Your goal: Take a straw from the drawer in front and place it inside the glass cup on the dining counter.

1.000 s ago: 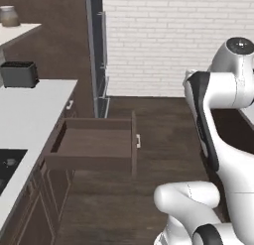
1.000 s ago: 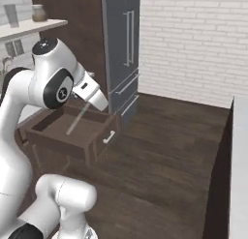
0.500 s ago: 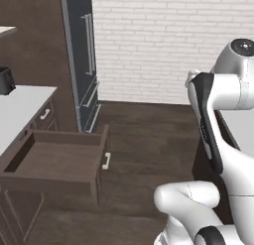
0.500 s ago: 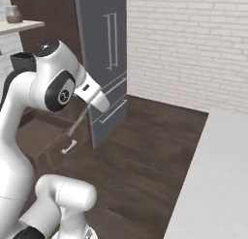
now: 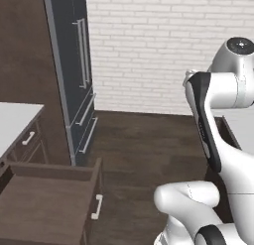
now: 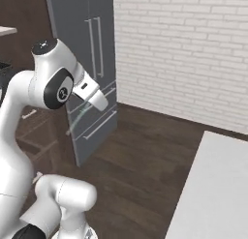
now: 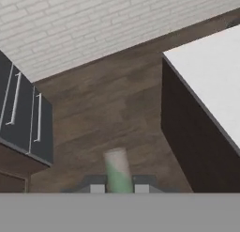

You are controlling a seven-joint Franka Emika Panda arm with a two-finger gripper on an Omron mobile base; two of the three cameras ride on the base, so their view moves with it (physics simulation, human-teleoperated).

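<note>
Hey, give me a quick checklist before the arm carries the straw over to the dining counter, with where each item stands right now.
1. Straw in the gripper: ok. In the hand view it pokes out between the jaws; in the right base view it hangs as a faint pale rod below the hand.
2. Straw clear of the drawer: ok. The drawer stands open at the lower left of the left base view.
3. Dining counter in sight: ok, its white top lies to the right in the hand view.
4. Glass cup located: cannot tell.
5. Floor between the arm and the counter free: ok, bare dark wood.
</note>
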